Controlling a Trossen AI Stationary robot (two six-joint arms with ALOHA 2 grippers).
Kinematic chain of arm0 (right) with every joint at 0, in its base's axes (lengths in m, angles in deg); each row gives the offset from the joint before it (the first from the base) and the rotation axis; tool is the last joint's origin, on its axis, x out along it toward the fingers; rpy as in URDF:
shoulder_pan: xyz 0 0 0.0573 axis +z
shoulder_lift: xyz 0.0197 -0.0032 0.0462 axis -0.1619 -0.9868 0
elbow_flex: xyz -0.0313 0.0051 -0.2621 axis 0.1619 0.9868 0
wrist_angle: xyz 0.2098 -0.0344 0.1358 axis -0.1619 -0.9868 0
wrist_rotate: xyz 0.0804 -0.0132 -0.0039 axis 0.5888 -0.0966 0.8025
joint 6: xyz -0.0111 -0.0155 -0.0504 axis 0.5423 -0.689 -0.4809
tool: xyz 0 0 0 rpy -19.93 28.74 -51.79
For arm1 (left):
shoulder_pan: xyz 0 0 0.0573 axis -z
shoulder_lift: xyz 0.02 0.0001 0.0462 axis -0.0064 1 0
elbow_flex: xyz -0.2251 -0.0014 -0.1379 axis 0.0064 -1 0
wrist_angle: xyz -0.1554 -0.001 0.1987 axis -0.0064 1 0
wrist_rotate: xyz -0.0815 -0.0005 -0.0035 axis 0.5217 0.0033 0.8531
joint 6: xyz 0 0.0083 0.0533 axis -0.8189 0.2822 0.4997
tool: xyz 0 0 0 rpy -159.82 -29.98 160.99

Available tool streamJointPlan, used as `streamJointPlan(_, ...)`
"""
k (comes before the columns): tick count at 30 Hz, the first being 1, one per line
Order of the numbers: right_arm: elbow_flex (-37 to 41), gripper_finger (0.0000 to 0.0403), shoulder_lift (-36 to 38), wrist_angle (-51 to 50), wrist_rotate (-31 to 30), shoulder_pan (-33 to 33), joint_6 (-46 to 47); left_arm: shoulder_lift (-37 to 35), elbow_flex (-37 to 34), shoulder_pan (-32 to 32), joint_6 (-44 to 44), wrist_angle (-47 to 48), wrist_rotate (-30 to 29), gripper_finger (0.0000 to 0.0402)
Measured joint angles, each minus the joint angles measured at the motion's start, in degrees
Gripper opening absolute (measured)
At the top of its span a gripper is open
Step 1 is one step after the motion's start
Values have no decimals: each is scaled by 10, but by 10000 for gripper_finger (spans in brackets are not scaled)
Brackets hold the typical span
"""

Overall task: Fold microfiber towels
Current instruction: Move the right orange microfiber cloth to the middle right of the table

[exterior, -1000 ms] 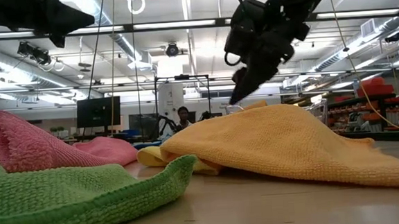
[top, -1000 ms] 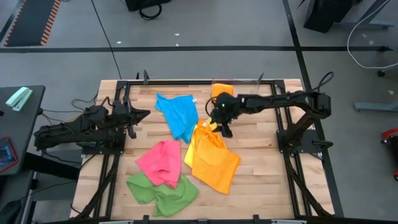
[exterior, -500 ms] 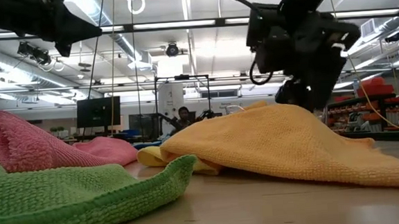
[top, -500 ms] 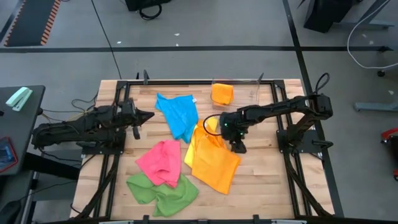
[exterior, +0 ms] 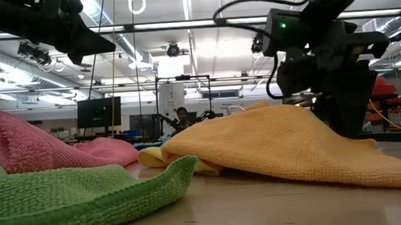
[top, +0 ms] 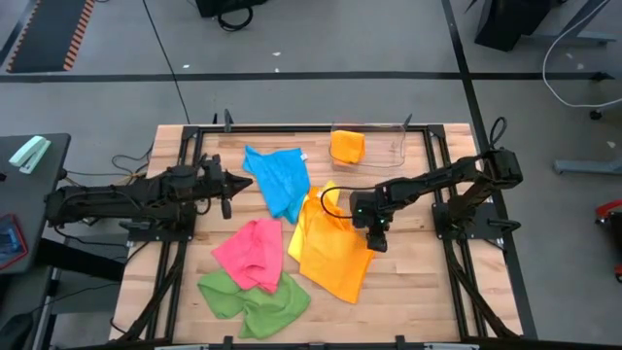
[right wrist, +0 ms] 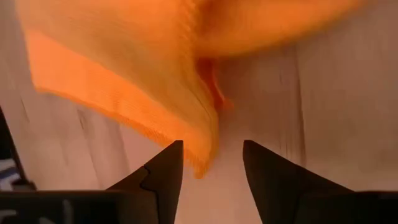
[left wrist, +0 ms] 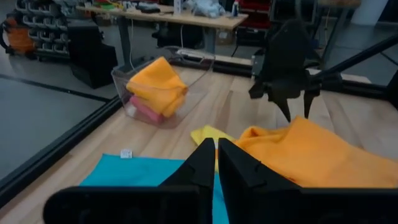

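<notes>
fingers of the right gripper (right wrist: 211, 163) stand apart, pointing down at the wood with the frayed edge of the orange towel (top: 330, 248) hanging just in front of the gap between them; nothing is pinched. in the high view this gripper (top: 377, 236) sits right of centre, at the right edge of that towel. the left gripper (left wrist: 216, 163) has its fingers pressed together, empty, over the table's (top: 408, 292) left half near the blue towel (top: 280, 178). a pink towel (top: 251, 253) lies lower left of centre, a green towel (top: 255, 299) below it. at the upper middle, a clear bin (top: 389, 149) holds a folded orange cloth (top: 347, 146), with a pink one beneath it in the left wrist view.
</notes>
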Motion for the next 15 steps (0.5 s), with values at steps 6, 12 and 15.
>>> streamJointPlan(6,24,172,5,21,8,20,85,17,0,0,29,-26,0,13)
streamJointPlan(12,31,172,5,82,-1,55,167,19,0,0,59,-39,0,20)
streamJointPlan(15,31,172,5,92,-46,81,202,20,0,0,61,-37,0,26)
